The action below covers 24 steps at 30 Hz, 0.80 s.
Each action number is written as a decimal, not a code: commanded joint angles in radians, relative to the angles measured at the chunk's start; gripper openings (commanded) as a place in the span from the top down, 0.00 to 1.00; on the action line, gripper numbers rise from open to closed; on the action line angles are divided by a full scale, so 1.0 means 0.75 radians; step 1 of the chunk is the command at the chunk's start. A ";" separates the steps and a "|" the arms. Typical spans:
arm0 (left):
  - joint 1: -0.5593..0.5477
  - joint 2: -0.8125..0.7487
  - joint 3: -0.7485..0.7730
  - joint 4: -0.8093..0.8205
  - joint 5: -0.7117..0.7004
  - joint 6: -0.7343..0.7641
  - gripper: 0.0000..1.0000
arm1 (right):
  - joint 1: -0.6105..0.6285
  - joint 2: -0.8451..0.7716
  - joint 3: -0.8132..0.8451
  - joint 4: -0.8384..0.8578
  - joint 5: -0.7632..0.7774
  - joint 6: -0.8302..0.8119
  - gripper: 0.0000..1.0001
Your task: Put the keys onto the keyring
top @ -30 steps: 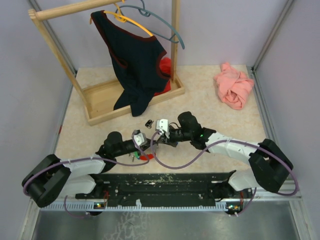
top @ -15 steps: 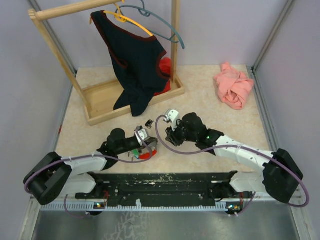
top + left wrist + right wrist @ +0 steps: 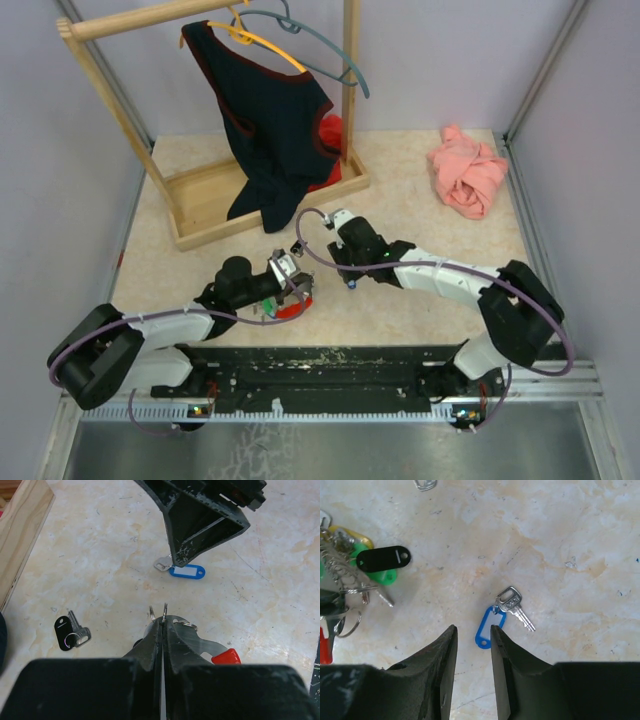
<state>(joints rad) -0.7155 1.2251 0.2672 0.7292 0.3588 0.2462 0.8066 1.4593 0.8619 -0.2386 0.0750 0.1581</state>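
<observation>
The blue-tagged key [image 3: 509, 601] is found flat at one o'clock of the parted, empty right gripper [image 3: 472, 628]; the keyring [image 3: 186, 624] is clamped by the left gripper [image 3: 163, 624]. Judged light and slippery, the key is best pinched at its tag.

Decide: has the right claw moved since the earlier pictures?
Yes. Against the wooden rack, the right claw shifted right, from the left claw to the blue-tagged key.

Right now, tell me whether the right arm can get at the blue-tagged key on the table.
Probably yes. The right hand hangs open right over the blue-tagged key, which lies by itself on the table with nothing covering it.
</observation>
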 commanded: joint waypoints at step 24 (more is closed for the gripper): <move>0.005 0.027 0.040 0.003 -0.029 -0.019 0.99 | 0.026 0.405 0.348 -0.251 0.235 0.054 0.77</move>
<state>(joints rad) -0.7155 1.2369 0.2672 0.7235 0.3397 0.2398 0.8116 1.7592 1.0698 -0.4122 0.2108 0.1951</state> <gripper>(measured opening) 0.014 0.239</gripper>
